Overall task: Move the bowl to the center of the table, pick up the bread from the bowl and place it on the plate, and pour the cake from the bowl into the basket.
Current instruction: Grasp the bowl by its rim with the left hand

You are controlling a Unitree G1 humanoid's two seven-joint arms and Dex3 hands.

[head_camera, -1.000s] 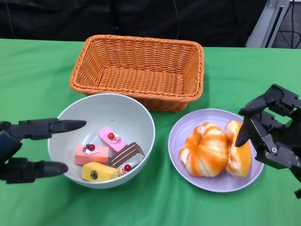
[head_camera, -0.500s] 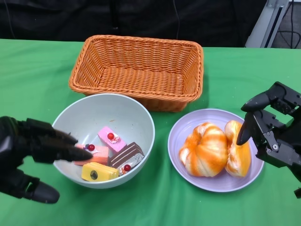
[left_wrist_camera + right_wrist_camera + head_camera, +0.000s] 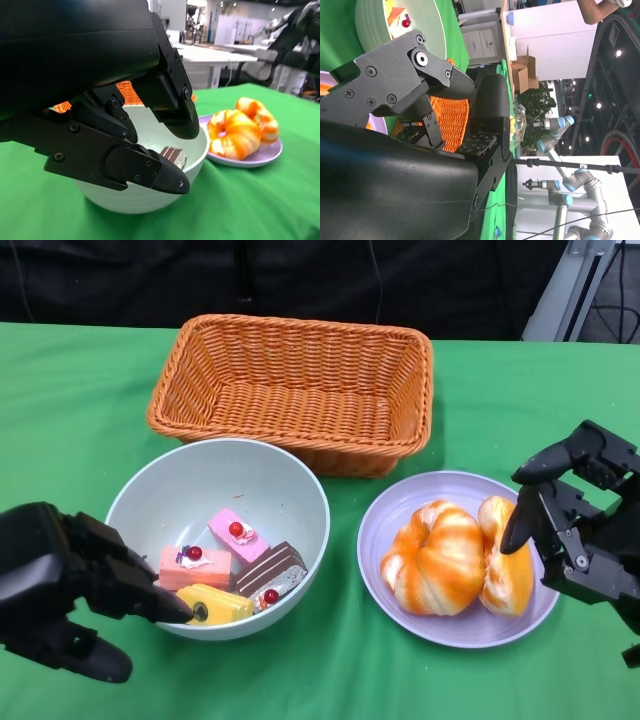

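The pale green bowl (image 3: 290, 490) (image 3: 197, 152) stands left of centre and holds several small cakes (image 3: 236, 532), among them a yellow one (image 3: 215, 604) and a chocolate one (image 3: 173, 154). My left hand (image 3: 70, 585) (image 3: 125, 140) straddles its near-left rim, with fingers (image 3: 160, 602) inside by the yellow cake and the thumb outside the wall. Whether it clamps the rim is unclear. Two orange breads (image 3: 435, 558) (image 3: 235, 131) lie on the purple plate (image 3: 400, 502) (image 3: 267, 152). My right hand (image 3: 578, 525) (image 3: 420, 75) hovers empty at the plate's right edge, fingers nearly closed.
The orange wicker basket (image 3: 295, 390) (image 3: 455, 120) stands empty just behind the bowl and plate, its front wall almost touching the bowl. Green cloth covers the table. A dark backdrop lies beyond the far edge.
My left hand has turned and dropped from spread beside the bowl to straddling its near-left rim. The right hand has barely shifted. Bowl, plate and basket stay put.
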